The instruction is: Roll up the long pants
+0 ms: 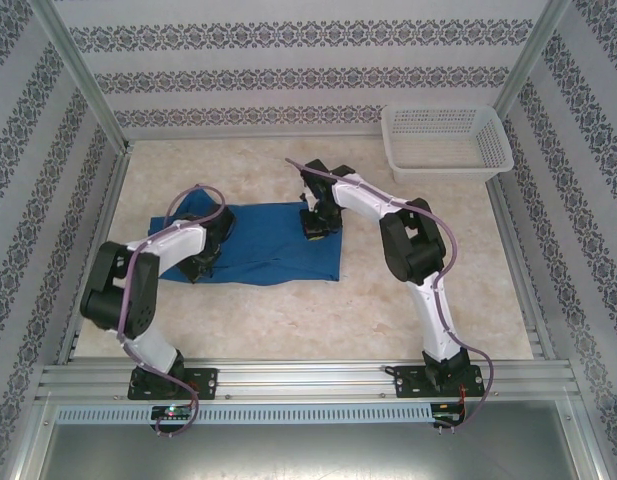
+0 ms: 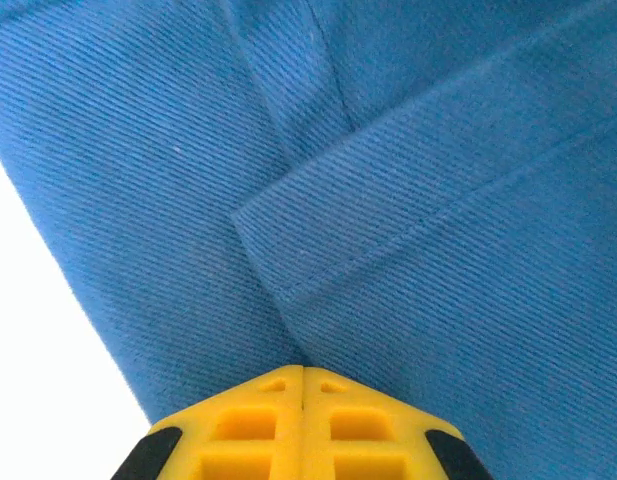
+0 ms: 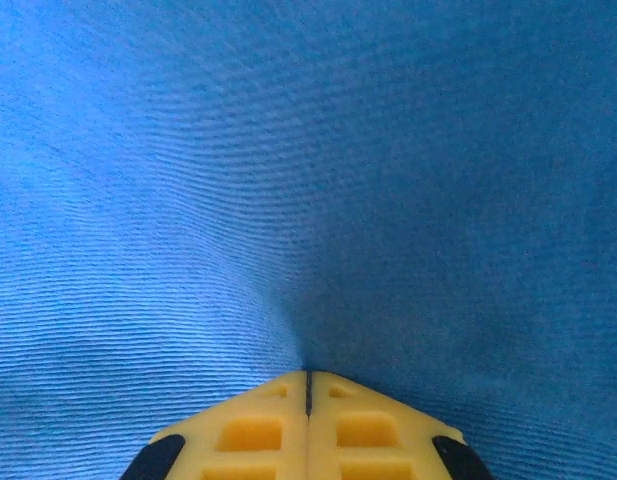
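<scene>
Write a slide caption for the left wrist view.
Left pincer, shut, pinching a fold of the long pants.

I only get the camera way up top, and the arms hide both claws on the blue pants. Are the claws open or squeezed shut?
Observer: Both are squeezed shut. On the left wrist camera the left gripper has its yellow fingers pressed together, tip against the pants.
Operator: Is it grabbing anything?
Observer: It looks like it. A stitched hem folds right down into its tip.
Operator: And the other one?
Observer: On its own camera the right gripper is shut too, and wrinkles in the cloth run into its tip, so it seems to pinch the cloth.
</scene>
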Tool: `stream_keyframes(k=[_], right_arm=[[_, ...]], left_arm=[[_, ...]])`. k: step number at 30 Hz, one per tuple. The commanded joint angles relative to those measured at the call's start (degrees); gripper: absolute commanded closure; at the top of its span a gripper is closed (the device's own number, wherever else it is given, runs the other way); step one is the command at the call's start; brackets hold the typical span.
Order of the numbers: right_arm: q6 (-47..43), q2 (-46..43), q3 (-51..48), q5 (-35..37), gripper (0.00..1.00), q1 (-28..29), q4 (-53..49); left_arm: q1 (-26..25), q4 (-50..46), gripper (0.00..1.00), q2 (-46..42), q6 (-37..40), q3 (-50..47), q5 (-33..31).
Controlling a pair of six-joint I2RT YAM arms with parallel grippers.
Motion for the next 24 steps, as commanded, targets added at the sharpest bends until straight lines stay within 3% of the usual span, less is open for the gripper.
stream_keyframes(k=[1,7,13,16,21,22,23,24], right_arm=[[1.03,-3.29,-7.07,-0.94,1.00,2.26,3.21],[6.62,-10.13,-19.69,-0.52,1.00,9.20,8.90],[13.64,-12.87,-25.00,-0.28,1.00,18.07,13.54],[14.59,-11.73,-22.40,0.04,1.00,19.88,12.86],[9.44,-12.52,-14.41,2.41,1.00,19.67,5.75],[7.37,-13.63,-12.65,3.03,0.84,19.10,4.45],[5.29,-14.85,-10.68,4.25,0.57,18.22,2.85],[3.81,-15.76,-8.96,5.62,0.44,17.16,1.36]], left_arm=[[0.17,4.79,1.00,7.93,1.89,6.97,-0.21],[0.21,-0.75,1.00,25.75,9.91,33.72,2.86],[0.11,-4.55,1.00,34.18,15.55,54.01,7.02],[0.18,-6.28,1.00,34.30,16.30,57.69,7.71],[0.87,-4.06,1.00,26.86,18.09,53.08,7.63],[1.24,-3.59,1.00,24.80,18.48,51.74,8.18],[1.84,-3.52,1.00,22.60,18.76,50.56,8.77],[2.27,-3.52,1.00,20.52,18.89,49.40,9.18]])
